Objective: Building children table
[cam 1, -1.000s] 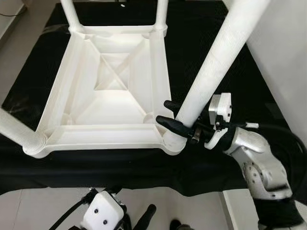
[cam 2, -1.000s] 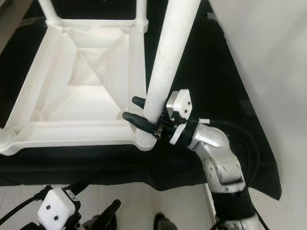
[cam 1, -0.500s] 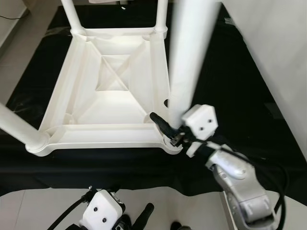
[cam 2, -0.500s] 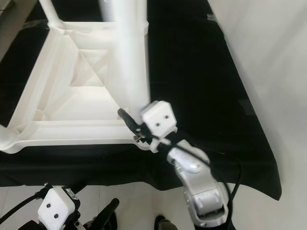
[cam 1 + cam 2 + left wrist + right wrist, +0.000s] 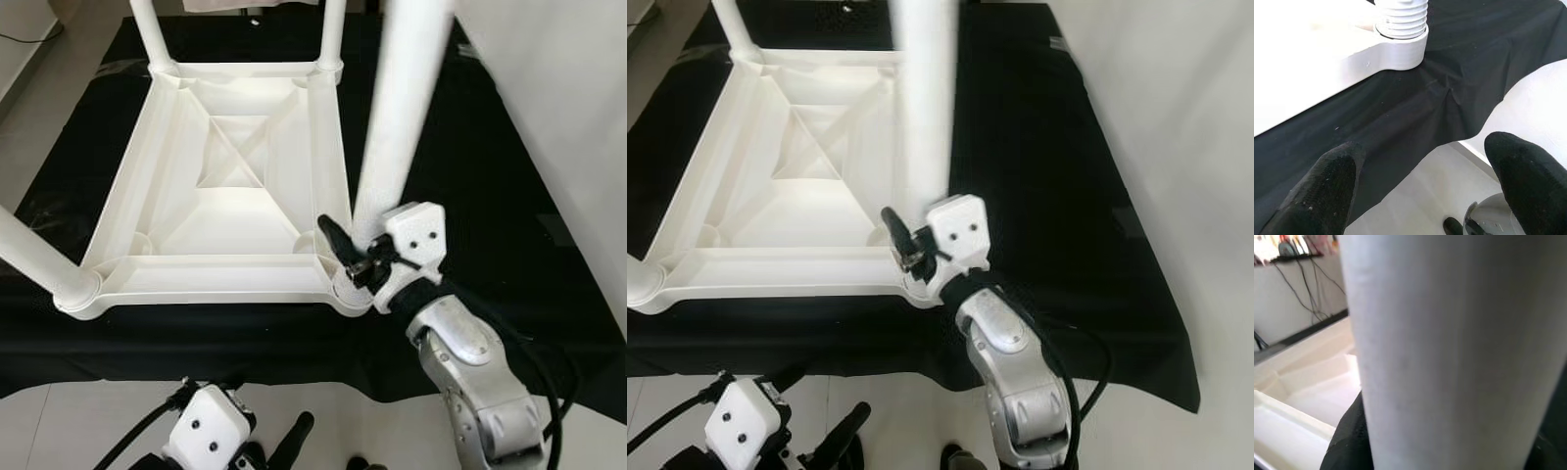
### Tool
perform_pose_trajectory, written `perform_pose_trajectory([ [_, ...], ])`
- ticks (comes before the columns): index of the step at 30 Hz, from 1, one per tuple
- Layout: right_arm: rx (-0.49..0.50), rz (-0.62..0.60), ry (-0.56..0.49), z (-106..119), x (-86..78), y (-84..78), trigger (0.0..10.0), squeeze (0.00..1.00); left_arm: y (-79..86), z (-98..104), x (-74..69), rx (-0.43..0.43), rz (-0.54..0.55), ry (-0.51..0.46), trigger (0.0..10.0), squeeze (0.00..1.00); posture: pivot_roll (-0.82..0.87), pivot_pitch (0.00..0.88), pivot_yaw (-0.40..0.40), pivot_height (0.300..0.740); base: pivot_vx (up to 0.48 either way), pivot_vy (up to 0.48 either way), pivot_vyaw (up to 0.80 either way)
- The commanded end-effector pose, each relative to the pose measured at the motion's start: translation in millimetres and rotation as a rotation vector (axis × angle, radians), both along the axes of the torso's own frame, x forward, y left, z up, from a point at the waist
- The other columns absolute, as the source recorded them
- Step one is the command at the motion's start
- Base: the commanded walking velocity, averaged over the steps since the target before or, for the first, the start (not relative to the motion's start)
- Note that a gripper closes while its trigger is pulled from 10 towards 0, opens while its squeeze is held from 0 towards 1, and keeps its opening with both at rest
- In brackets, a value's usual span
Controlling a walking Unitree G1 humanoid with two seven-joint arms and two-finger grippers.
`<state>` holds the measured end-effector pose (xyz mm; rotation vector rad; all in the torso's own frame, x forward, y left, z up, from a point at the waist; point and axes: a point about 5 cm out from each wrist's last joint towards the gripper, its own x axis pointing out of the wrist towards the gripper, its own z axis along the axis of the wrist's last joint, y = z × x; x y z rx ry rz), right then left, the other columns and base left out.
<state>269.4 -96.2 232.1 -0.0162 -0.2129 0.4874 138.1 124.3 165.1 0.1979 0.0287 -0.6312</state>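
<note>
White plastic table [image 5: 220, 176] lies upside down with three legs in; right gripper [image 5: 355, 257] clamps the fourth leg [image 5: 397, 117] at its corner socket, probably not seated yet.

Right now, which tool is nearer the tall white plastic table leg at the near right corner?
Right. The right tool grips the tall white plastic table leg at its base; the left tool hangs low, apart.

Upturned white table top [image 5: 220, 186] on black cloth [image 5: 470, 196], right gripper [image 5: 355, 257] clasping a white leg [image 5: 397, 127] — at its near-right corner socket
</note>
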Motion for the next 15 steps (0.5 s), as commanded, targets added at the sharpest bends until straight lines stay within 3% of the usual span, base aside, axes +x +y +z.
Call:
perform_pose_trajectory([
  [1,0.014,0.047,0.154,-30,6.1,-5.1,10.0,0.00,1.5,-5,-1.7,0.012,-0.006,0.024,10.0,0.00,0.04,0.322,-0.016,0.740,0.000,0.000,0.00],
  [2,0.026,0.137,0.117,-24,6.7,-6.2,10.0,0.00,1.3,-5,-1.3,0.011,-0.007,0.023,10.0,0.00,0.05,0.322,-0.016,0.740,0.000,0.000,0.00],
  [3,0.026,0.137,0.117,-24,6.7,-6.2,10.0,0.00,1.3,-5,-1.3,0.011,-0.007,0.023,10.0,0.00,0.05,0.322,-0.016,0.740,0.000,0.000,0.00],
  [4,0.018,0.242,0.089,-19,6.9,-7.8,10.0,0.00,1.0,-5,-1.0,0.010,-0.008,0.023,10.0,0.00,0.05,0.322,-0.018,0.740,0.000,0.000,0.00],
  [7,-0.109,0.443,0.011,-10,5.0,-10.2,10.0,0.00,0.7,-5,-0.7,0.009,-0.010,0.023,10.0,0.00,0.04,0.322,-0.017,0.740,0.000,0.000,0.00],
  [8,-0.109,0.443,0.011,-10,5.0,-10.2,10.0,0.00,0.7,-5,-0.7,0.009,-0.010,0.023,10.0,0.00,0.04,0.322,-0.017,0.740,0.000,0.000,0.00],
  [10,-0.232,0.635,-0.038,-4,1.4,-11.3,10.0,0.00,0.3,-5,-0.5,0.007,-0.012,0.023,10.0,0.00,0.05,0.323,-0.019,0.740,0.000,0.000,0.00],
  [11,-0.232,0.635,-0.038,-4,1.4,-11.3,10.0,0.00,0.3,-5,-0.5,0.007,-0.012,0.023,10.0,0.00,0.05,0.323,-0.019,0.740,0.000,0.000,0.00],
  [15,-0.300,0.871,-0.055,10,11.0,-14.0,10.0,0.00,-0.3,-5,-1.6,0.008,-0.016,0.023,10.0,0.00,0.05,0.331,-0.024,0.740,0.000,0.000,0.00],
])
